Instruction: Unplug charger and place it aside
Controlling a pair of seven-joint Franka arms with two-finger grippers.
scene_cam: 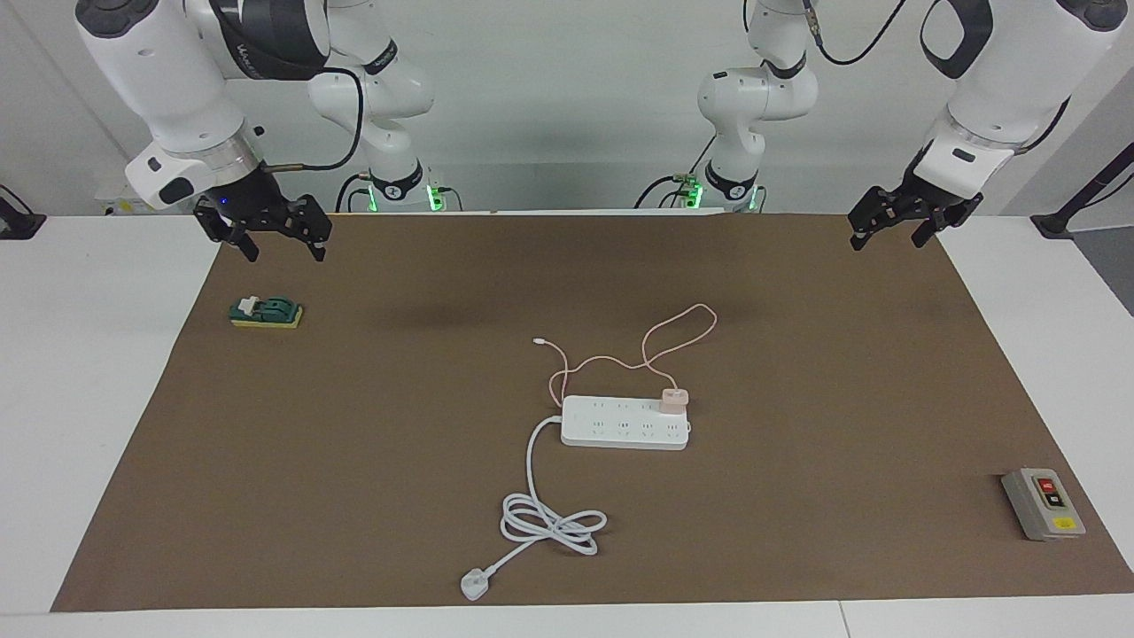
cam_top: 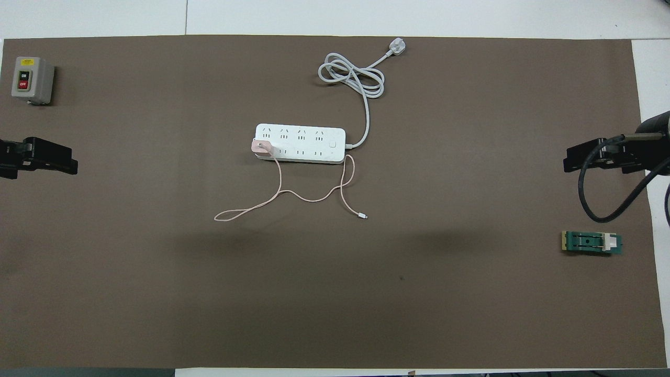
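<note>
The pale pink charger point(scene_cam: 673, 399) is plugged into the white power strip point(scene_cam: 625, 423) in the middle of the brown mat, at the strip's end toward the left arm, on the row nearer the robots. It also shows in the overhead view point(cam_top: 260, 147), as does the strip point(cam_top: 301, 144). Its thin pink cable point(scene_cam: 660, 341) loops toward the robots and ends in a small white connector point(scene_cam: 538, 340). My left gripper point(scene_cam: 889, 241) hangs open over the middle of the mat's edge at its own end. My right gripper point(scene_cam: 283, 252) hangs open over the middle of the opposite edge. Both are empty.
The strip's thick white cord coils farther from the robots and ends in a three-pin plug point(scene_cam: 475, 584). A grey on/off switch box point(scene_cam: 1043, 503) sits toward the left arm's end. A green knife switch point(scene_cam: 266, 311) lies toward the right arm's end.
</note>
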